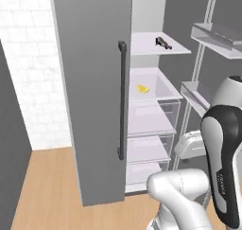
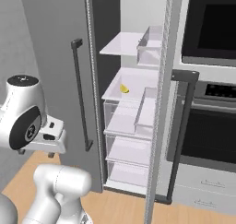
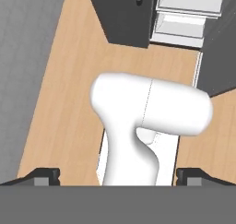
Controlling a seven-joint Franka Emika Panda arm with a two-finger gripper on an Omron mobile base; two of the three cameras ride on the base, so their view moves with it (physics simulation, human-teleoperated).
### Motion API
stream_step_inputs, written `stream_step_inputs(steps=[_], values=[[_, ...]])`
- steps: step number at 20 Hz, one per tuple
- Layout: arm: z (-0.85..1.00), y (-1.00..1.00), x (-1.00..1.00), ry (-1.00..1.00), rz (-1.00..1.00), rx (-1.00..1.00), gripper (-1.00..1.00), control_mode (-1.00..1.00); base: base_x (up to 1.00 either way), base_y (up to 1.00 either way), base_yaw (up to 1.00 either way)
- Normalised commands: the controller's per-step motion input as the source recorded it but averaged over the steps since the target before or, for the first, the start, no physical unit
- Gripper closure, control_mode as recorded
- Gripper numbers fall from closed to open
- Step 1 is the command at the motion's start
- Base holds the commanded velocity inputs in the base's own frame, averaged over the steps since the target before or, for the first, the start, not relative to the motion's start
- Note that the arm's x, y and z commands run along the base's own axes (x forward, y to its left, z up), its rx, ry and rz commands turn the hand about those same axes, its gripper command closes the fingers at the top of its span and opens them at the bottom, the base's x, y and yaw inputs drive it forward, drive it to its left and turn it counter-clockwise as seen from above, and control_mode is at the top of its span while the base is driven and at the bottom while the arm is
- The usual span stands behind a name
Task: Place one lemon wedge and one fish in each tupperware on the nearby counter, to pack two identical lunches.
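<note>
The tall grey refrigerator (image 1: 90, 92) stands with its right-hand door swung open, exposing white shelves and clear drawers. A small dark brown fish (image 1: 163, 43) lies on the upper white shelf (image 1: 142, 47), at about 1 o'clock from the vertical dark bar handle (image 1: 122, 99) in the left base view. A small yellow lemon wedge (image 1: 142, 88) rests on the next shelf down, directly below the fish and well apart from it; the right base view shows the same wedge (image 2: 124, 89) near the shelf's left edge.

The gripper (image 3: 117, 177) points down toward the light-brown wood floor (image 3: 69, 103). In the hand view its two dark tips sit at the 7 and 5 o'clock corners, so the jaws are spread fully wide and appear to hold nothing.

A black-glass built-in oven (image 2: 207, 126) stands at 3 o'clock of the refrigerator.
</note>
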Motion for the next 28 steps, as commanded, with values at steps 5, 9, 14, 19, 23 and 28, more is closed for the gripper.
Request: stream_step_inputs(steps=[5,9,14,19,23,28], values=[[0.0,0.0,0.0,0.0,0.0,0.0,-1.0,1.0,0.69,0.0,-0.38],[0.0,0.0,0.0,0.0,0.0,0.0,-1.0,1.0,0.26,0.0,-0.24],[0.0,0.0,0.0,0.0,0.0,0.0,-1.0,1.0,-0.1,0.0,-0.08],[0.0,0.0,0.0,0.0,0.0,0.0,-1.0,1.0,-0.04,0.0,-0.03],[0.0,0.0,0.0,0.0,0.0,0.0,-1.0,1.0,0.0,0.0,0.0],[0.57,0.26,0.0,-0.45,0.11,-0.25,-1.0,-1.0,0.0,0.0,0.0]])
